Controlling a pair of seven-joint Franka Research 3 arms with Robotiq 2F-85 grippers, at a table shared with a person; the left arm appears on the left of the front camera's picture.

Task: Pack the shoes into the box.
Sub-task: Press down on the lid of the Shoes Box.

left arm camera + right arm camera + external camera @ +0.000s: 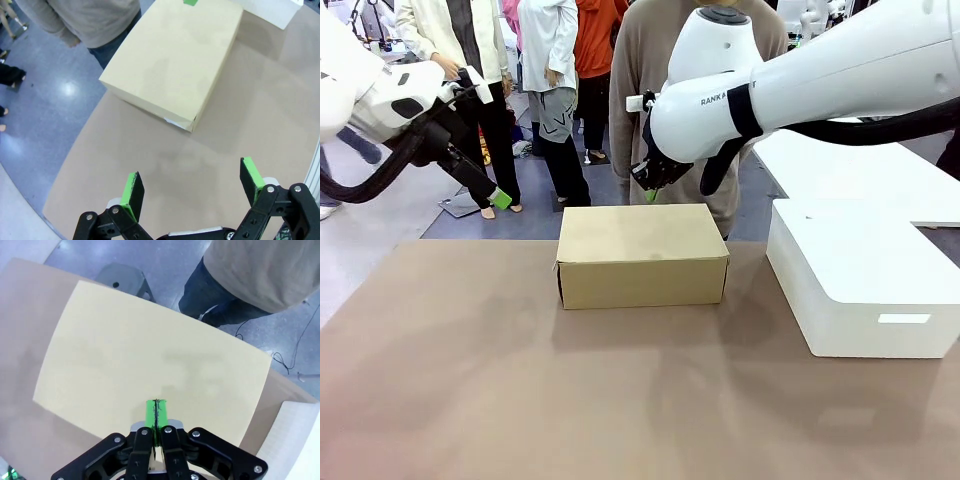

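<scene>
The tan cardboard box [640, 255] stands in the middle of the table with its lid down. In the left wrist view the box [175, 62] lies ahead of my left gripper [192, 187], which is open and empty above the table's left part. From the front my left gripper [498, 198] hangs high over the table's left part. My right gripper [650, 193] hovers over the box's lid. In the right wrist view the right gripper [156, 412] is shut with nothing in it, above the box lid [150, 360]. The shoes are hidden.
A large white block-like box [860, 280] stands at the table's right. A person in a beige top [640, 60] stands right behind the tan box at the far side. Brown tabletop [570, 400] stretches in front of the box.
</scene>
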